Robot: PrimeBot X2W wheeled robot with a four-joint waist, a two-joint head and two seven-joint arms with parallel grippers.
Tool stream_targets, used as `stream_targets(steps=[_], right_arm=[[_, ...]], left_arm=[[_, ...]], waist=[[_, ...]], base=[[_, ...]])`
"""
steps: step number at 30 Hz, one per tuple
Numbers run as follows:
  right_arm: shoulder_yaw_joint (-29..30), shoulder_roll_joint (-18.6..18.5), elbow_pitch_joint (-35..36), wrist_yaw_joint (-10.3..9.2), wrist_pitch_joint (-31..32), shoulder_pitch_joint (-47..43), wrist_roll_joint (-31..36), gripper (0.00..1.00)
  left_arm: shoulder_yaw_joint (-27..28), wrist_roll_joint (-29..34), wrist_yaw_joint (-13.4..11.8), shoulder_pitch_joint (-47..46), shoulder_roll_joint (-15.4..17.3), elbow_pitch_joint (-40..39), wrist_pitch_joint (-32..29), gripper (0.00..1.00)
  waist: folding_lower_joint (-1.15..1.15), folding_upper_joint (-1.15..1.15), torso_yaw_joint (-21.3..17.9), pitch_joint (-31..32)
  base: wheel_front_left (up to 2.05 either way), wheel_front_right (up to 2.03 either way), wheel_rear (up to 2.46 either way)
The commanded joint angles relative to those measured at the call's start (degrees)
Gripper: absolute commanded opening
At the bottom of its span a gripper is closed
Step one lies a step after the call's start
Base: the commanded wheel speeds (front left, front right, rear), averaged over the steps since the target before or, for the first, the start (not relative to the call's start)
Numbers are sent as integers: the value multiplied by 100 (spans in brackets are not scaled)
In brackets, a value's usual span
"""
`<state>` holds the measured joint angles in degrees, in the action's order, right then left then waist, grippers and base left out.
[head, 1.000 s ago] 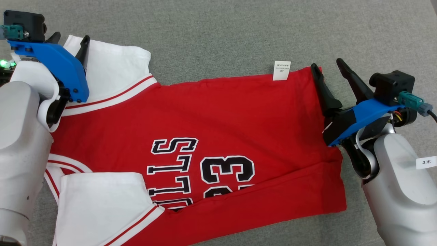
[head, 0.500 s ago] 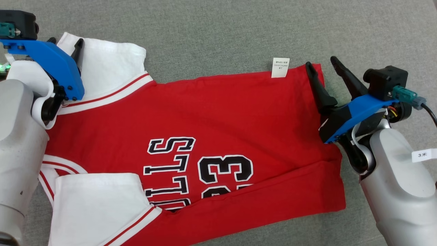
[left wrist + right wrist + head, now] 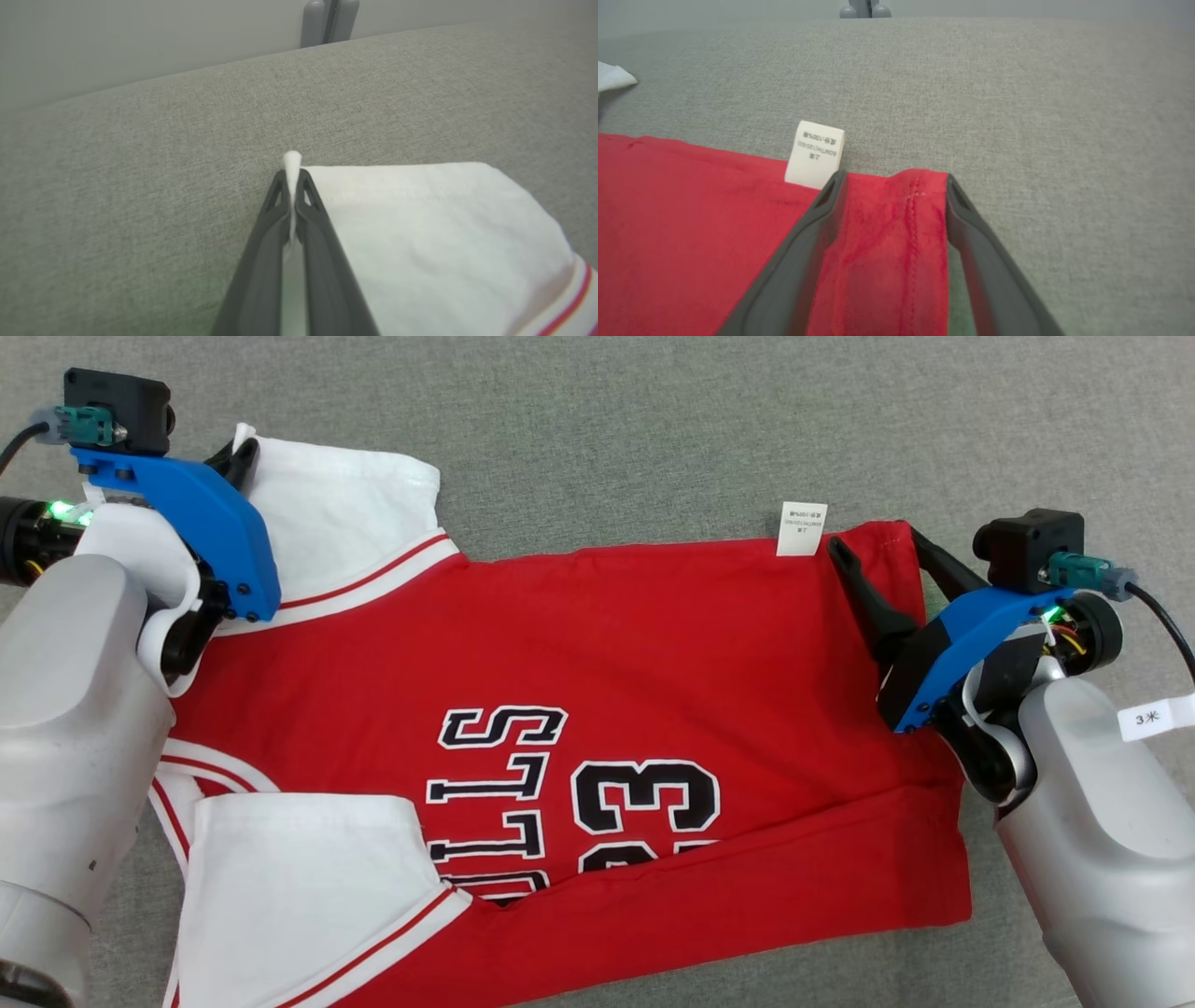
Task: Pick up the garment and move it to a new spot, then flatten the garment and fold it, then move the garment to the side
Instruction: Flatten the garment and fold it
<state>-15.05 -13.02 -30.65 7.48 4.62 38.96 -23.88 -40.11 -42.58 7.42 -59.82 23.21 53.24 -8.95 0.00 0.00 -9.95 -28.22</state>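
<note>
Change: the left gripper, spread astride the sleeve edge a second ago, has clamped shut on it. The right gripper has slid over the hem corner (the head camera shifted too).
Grey surface: woven cloth under everything, running on beyond the care label.
Garment: red, lying flat. Its far edge passes through the care label, and the black "23" sits nearer the robot than the label.
White sleeve: well left of the care label, at the garment's far corner.
Left gripper: clenched on the white sleeve's corner, with a tuft of cloth poking past the tips.
Right gripper: fingers spread, straddling the red hem just right of the care label and pinching nothing.
Care label: a small white tag jutting from the far edge.
</note>
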Motion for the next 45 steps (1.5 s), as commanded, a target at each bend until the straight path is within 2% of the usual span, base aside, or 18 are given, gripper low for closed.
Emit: stream_targets(steps=[1,4,5,6,7,10,17,30,35,45], right_arm=[[-7,-53,-65,3,69,126,16,100],[-3,-44,-239,3,334,162,65,100],[20,-41,-273,3,385,192,73,49],[45,-29,-302,3,414,220,86,27],[90,-27,-327,3,433,232,113,0],[225,12,-403,3,430,325,135,0],[418,57,-624,3,-53,309,357,0],[459,-83,-925,3,-795,-282,466,0],[505,-106,-982,3,-1005,-494,484,0],[520,-174,-1112,3,-1389,-850,512,0]], left_arm=[[-79,-33,6,-99,-21,-44,73,0],[-199,-101,6,-148,-34,-68,175,0],[-241,-126,6,-167,-38,-82,221,0],[-268,-137,6,-183,-38,-96,268,0],[-296,-172,6,-193,-50,-107,312,0],[-394,-248,6,-204,-72,-140,447,0],[-494,-496,6,-27,-168,-260,951,0],[-735,-760,-3,932,128,-1212,1965,0],[-675,-837,-142,1483,278,-1727,2162,0],[-606,-961,-671,2713,628,-2992,2304,0]], waist=[[0,0,44,-2],[0,0,104,6],[0,0,121,8],[0,0,136,13],[0,0,155,15],[0,0,203,28],[0,0,357,245],[0,0,646,839],[0,0,732,1008],[0,0,859,1252]], base=[[0,0,0],[0,0,0],[0,0,0],[0,0,0],[0,0,0],[0,0,0],[0,0,0],[0,0,0],[0,0,0],[0,0,0]])
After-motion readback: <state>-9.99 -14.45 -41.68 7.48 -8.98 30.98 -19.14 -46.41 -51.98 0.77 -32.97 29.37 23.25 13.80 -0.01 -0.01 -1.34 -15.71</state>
